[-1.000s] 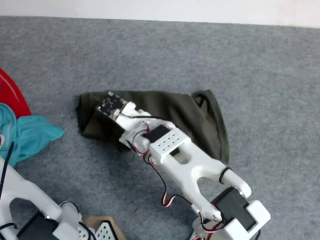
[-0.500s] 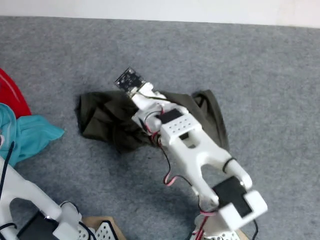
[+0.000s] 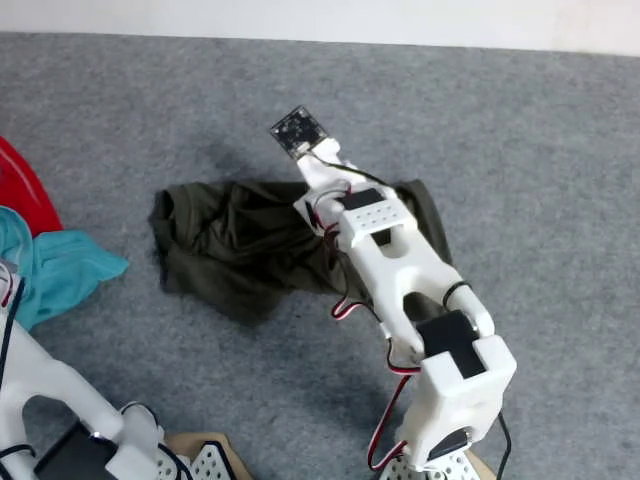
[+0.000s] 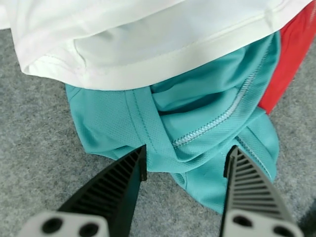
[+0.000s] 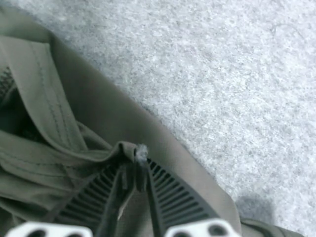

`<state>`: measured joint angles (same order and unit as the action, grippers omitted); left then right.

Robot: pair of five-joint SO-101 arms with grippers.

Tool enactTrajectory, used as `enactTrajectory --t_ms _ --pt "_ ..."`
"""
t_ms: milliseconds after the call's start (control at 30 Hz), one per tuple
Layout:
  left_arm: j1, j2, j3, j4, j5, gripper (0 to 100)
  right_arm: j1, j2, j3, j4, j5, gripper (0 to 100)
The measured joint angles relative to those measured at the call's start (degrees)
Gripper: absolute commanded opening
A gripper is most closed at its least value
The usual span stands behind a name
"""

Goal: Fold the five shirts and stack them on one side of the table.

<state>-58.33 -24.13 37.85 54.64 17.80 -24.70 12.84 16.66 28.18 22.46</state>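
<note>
Plainly, the olive shirt (image 3: 225,250) lies crumpled near the middle of the grey counter (image 3: 520,150), and the right arm stretches over its right part. The right pincer (image 5: 139,164) is pressed together on a raised fold of that shirt, with the cloth peaking between the ribbed fingertips (image 5: 163,187) near the shirt's edge, where bare counter begins. At the left edge of the counter, well apart from the olive one, a teal shirt (image 4: 207,118) lies bunched, its stitched seam showing. A white shirt (image 4: 148,39) overlaps it on one side and a red cloth (image 4: 291,59) touches it on another. The left pincer (image 4: 186,153) hangs spread just above the teal shirt, one finger to each side of its lower folds, gripping nothing.
</note>
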Motion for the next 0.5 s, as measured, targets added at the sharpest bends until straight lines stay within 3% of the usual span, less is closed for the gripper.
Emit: enactTrajectory --t_ms 200,500 --pt "0.1 0.0 0.0 0.0 0.0 27 -0.6 0.0 -0.1 5.5 0.0 30.5" --pt "0.5 0.0 0.0 0.0 0.0 27 -9.8 -13.8 2.9 15.0 -2.2 26.1"
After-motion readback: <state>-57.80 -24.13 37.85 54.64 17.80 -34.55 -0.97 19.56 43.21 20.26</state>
